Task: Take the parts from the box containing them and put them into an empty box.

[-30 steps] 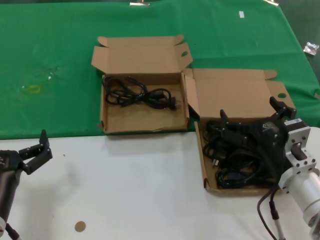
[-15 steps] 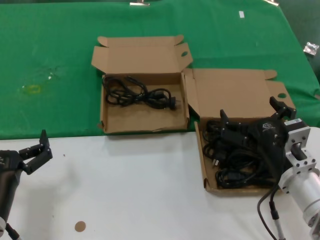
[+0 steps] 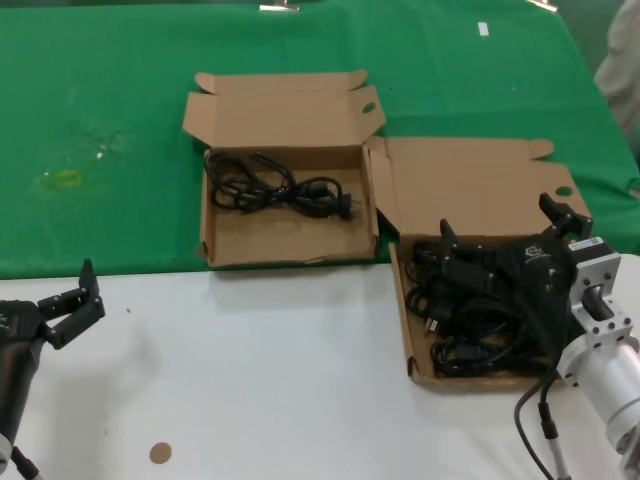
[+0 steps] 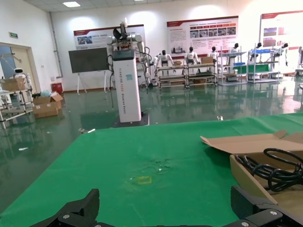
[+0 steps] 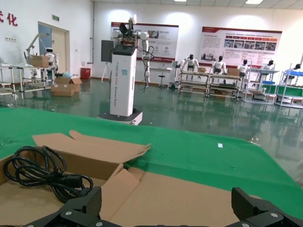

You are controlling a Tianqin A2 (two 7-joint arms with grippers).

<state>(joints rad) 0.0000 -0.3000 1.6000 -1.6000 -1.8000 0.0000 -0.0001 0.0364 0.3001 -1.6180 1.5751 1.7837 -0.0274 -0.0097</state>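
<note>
The box containing the parts (image 3: 405, 310) lies at the right, lid (image 3: 470, 185) folded back, and holds several black power cords (image 3: 470, 330) in a tangled heap. My right gripper (image 3: 497, 222) hovers over that heap, open and empty; in the right wrist view (image 5: 166, 201) its jaws stand wide apart over the lid (image 5: 189, 198). The other box (image 3: 285, 240), with two notched lid corners, lies at the back left of it and holds one coiled cord (image 3: 280, 188), which also shows in the right wrist view (image 5: 42, 172). My left gripper (image 3: 72, 295) is parked open at the near left.
The right box straddles the edge between the green cloth (image 3: 100, 120) and the white table (image 3: 270, 380). A small brown disc (image 3: 160, 453) lies near the front left. In the left wrist view the other box (image 4: 246, 177) and its cord (image 4: 279, 168) show beside the open left gripper (image 4: 165, 203).
</note>
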